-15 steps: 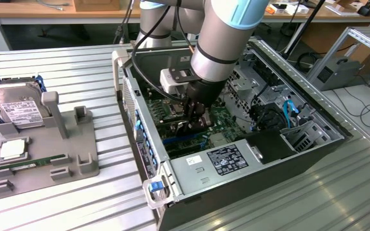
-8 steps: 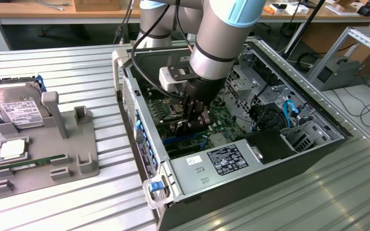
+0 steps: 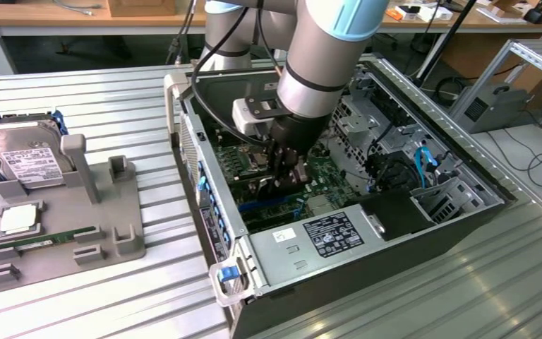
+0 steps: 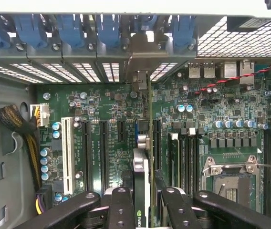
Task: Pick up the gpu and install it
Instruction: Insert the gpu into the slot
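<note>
Gpu [image 4: 141, 191] held edge-on between the fingers [image 4: 121, 210], upright over the motherboard [image 4: 212, 124], its bracket end reaching toward the rear slot openings [image 4: 111, 71] of the case. Lower edge close above the board among the long black slots [image 4: 104, 152], beside a white slot [image 4: 67, 152]; whether seated or only just above cannot be told. Gripper [image 3: 285, 176] clamped on the card from both flat sides, lowered into the open case [image 3: 478, 212] under the grey-and-blue arm [image 3: 323, 56].

Around it on the board: small blue-topped capacitors, an empty processor socket [image 4: 231, 183] with metal frame, and a bundle of yellow and black wires [image 4: 23, 129] at the case wall. Blue latches [image 4: 73, 28] in a row above the rear openings.

In the exterior view, case lying on its side on a ribbed metal table [image 3: 422, 296], power supply [image 3: 332, 236] with a black label nearest the camera. Well apart, toward the exterior view's left, a grey holder [image 3: 111, 226] carrying a hard drive [image 3: 26, 159] propped upright, a processor [image 3: 17, 220] lying flat, and a memory stick [image 3: 54, 240] lying along its front.
</note>
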### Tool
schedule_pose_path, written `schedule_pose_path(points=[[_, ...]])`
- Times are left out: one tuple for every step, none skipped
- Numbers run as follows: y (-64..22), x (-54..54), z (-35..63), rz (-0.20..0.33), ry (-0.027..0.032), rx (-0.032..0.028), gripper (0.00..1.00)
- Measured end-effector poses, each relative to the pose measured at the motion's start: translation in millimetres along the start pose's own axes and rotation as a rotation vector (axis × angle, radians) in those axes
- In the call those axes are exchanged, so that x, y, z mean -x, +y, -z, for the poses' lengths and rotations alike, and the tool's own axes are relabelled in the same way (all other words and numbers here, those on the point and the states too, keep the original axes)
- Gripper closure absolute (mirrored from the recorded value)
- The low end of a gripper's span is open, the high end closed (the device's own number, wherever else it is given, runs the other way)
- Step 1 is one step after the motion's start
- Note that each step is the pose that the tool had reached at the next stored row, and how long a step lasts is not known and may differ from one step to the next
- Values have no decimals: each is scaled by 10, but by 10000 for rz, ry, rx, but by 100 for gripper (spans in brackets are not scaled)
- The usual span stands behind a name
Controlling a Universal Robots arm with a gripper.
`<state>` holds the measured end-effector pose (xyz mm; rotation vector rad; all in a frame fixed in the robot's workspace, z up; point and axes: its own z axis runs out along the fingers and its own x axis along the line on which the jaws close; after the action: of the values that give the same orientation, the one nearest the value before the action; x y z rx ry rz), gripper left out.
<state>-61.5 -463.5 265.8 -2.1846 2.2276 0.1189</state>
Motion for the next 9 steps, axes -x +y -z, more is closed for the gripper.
schedule_pose_path(points=[[0,-1,-5,-2,1,1,73],[0,-1,-8,-2,1,2,73],[0,-1,-10,-3,2,2,73],[0,-1,-15,-3,0,1,73],[0,-2,-18,-3,0,1,73],[0,-2,-20,-3,2,1,73],[0,-2,-22,-3,1,1,73],[-1,-2,-24,-3,0,1,73],[-1,-2,-24,-3,0,1,73]])
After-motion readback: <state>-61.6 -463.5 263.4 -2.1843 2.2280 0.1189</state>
